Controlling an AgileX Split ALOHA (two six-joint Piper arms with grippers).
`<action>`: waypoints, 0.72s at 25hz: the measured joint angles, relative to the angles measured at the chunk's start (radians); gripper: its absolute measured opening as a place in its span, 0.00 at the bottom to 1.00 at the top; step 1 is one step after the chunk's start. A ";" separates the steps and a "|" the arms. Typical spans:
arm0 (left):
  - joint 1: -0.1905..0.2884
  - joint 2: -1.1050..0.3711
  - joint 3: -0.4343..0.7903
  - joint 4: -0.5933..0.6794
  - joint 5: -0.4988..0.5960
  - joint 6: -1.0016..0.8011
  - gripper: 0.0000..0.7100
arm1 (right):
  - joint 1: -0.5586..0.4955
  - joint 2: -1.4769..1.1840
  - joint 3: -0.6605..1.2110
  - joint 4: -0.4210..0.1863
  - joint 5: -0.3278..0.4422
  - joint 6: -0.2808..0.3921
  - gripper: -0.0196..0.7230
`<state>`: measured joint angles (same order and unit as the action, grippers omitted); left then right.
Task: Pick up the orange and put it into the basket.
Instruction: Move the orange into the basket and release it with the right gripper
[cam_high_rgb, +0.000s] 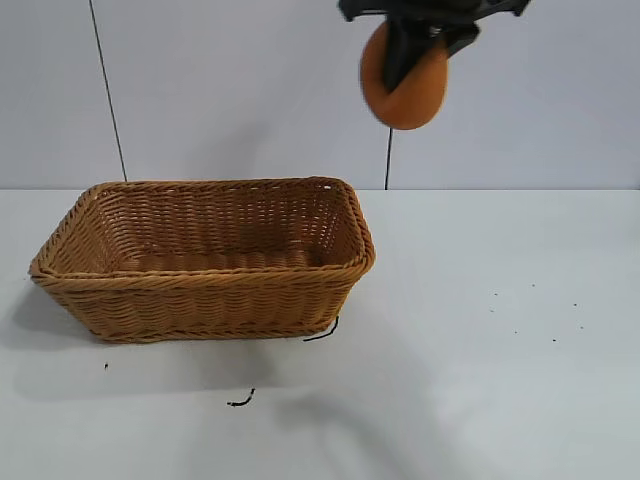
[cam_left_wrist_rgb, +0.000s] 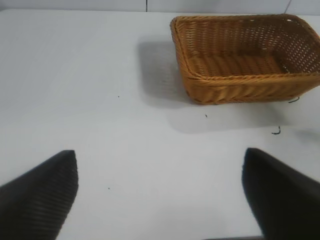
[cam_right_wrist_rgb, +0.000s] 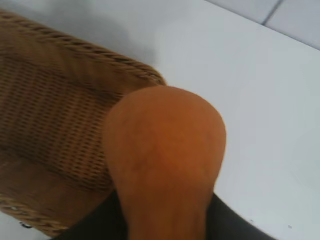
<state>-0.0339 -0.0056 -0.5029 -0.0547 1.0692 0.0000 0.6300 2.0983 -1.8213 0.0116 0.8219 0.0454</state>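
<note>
Up near the top of the exterior view, the right gripper (cam_high_rgb: 412, 50) hangs high over the white table (cam_high_rgb: 500, 330), its dark fingers (cam_high_rgb: 404, 55) clamped on the orange (cam_high_rgb: 405, 85). The fruit sits in the air, well clear of the tabletop, with one finger crossing its front.

Below the right gripper and off toward the left arm's side stands the wicker basket (cam_high_rgb: 205, 262), resting flat on the table, nothing visible inside it. From the right wrist view the orange (cam_right_wrist_rgb: 165, 155) fills the foreground, and the basket's braided rim (cam_right_wrist_rgb: 90, 52) and near corner lie beneath and just beside it, so the fruit hangs about over the basket's end rather than its middle.

The left gripper (cam_left_wrist_rgb: 160, 195) hovers low over bare table, its two fingers (cam_left_wrist_rgb: 42, 192) spread wide apart, holding nothing; the basket (cam_left_wrist_rgb: 245, 55) is well ahead of it.

A couple of short dark scraps (cam_high_rgb: 240, 401) lie on the table near the basket's front.
</note>
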 joint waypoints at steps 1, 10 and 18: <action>0.000 0.000 0.000 0.000 0.000 0.000 0.90 | 0.015 0.025 -0.001 0.001 -0.026 0.002 0.24; 0.000 0.000 0.000 0.000 0.000 0.000 0.90 | 0.045 0.192 -0.001 0.013 -0.189 0.005 0.40; 0.000 0.000 0.000 0.000 0.000 0.000 0.90 | 0.045 0.192 -0.023 0.013 -0.140 -0.010 0.83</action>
<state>-0.0339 -0.0056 -0.5029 -0.0547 1.0692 0.0000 0.6750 2.2906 -1.8445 0.0243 0.6820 0.0352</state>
